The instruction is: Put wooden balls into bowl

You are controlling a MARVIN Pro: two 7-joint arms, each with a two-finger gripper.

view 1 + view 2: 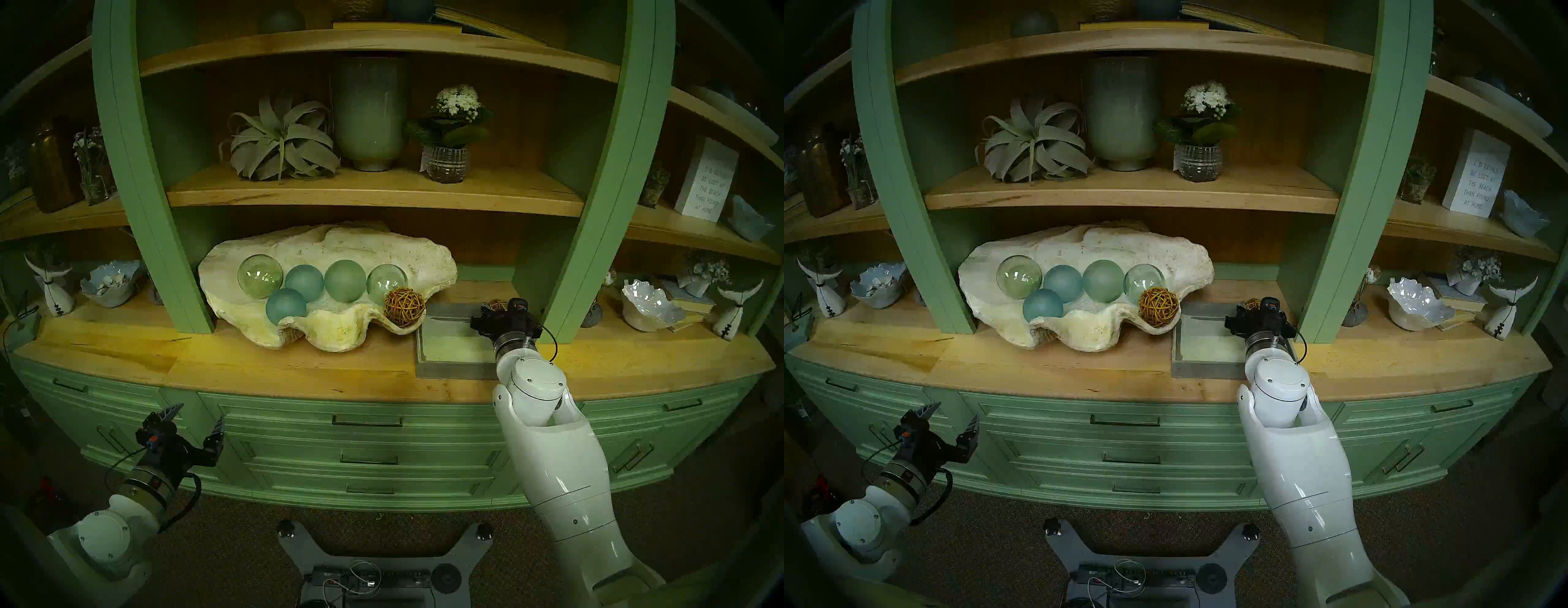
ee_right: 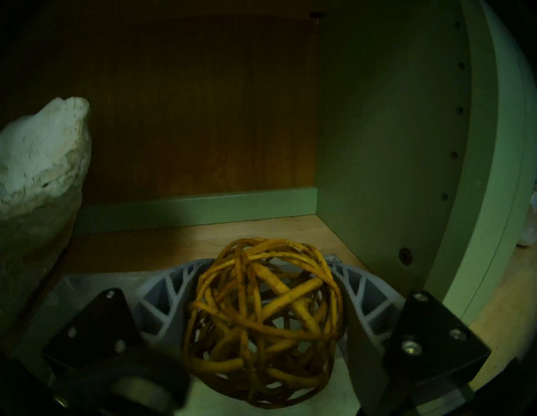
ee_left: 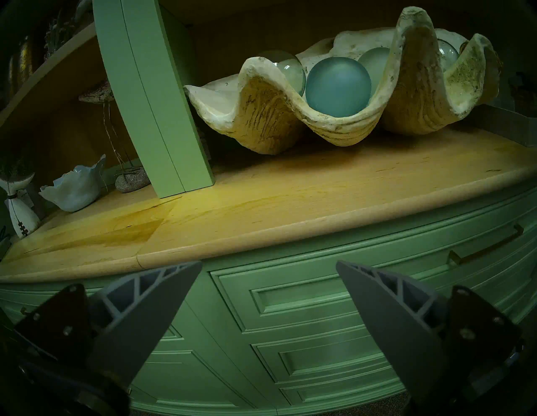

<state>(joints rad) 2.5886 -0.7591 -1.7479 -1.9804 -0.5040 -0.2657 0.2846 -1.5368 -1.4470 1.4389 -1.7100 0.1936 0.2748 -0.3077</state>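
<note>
The bowl (image 1: 382, 250) is a big cream clam shell on the counter. One woven brown wooden ball (image 1: 404, 307) rests inside its right front lobe. A second wooden ball (image 2: 261, 319) sits between the grey fingers (image 2: 162, 302) of my right gripper (image 2: 268, 261), which is shut on it over the far right part of a grey tray (image 1: 449, 339). From the head views only the ball's top (image 1: 496, 305) peeks past the wrist. I cannot tell whether it is off the tray floor. My left gripper (image 1: 198, 416) hangs open and empty, low in front of the drawers.
Several green and blue glass spheres (image 1: 304, 282) fill the shell's left and middle. A green cabinet upright (image 1: 568, 271) stands close on the right of my right wrist, and the shell's end (image 2: 43, 162) is close on its left. A shelf runs overhead.
</note>
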